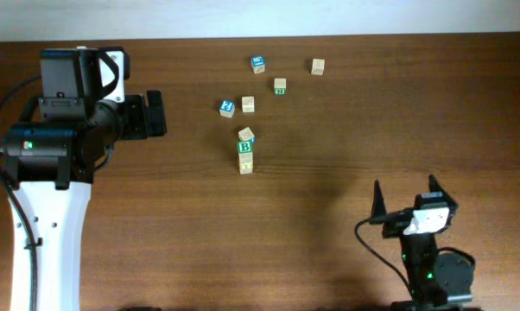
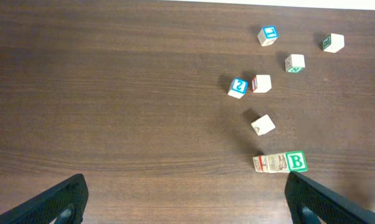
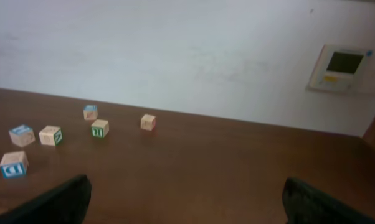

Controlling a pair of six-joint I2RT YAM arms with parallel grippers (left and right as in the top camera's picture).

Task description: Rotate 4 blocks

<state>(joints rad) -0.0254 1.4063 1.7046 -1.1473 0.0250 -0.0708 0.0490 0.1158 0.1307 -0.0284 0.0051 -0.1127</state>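
Wooden table (image 1: 329,190) holds blocks (image 1: 245,148) near its far edge; both jaws wide, well clear

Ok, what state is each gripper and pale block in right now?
left gripper: open, empty.
right gripper: open, empty.
B block: green B up, against pale neighbour, stacked or side by side unclear.
skewed block: on table, turned askew, untouched.
far block: on table, alone.
middle block: on table, close beside blue-topped cube.

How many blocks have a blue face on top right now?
2. The rear blue-topped block sits at the back of the group; the near blue-topped block is at its left edge. Any tops under the green B block are hidden.
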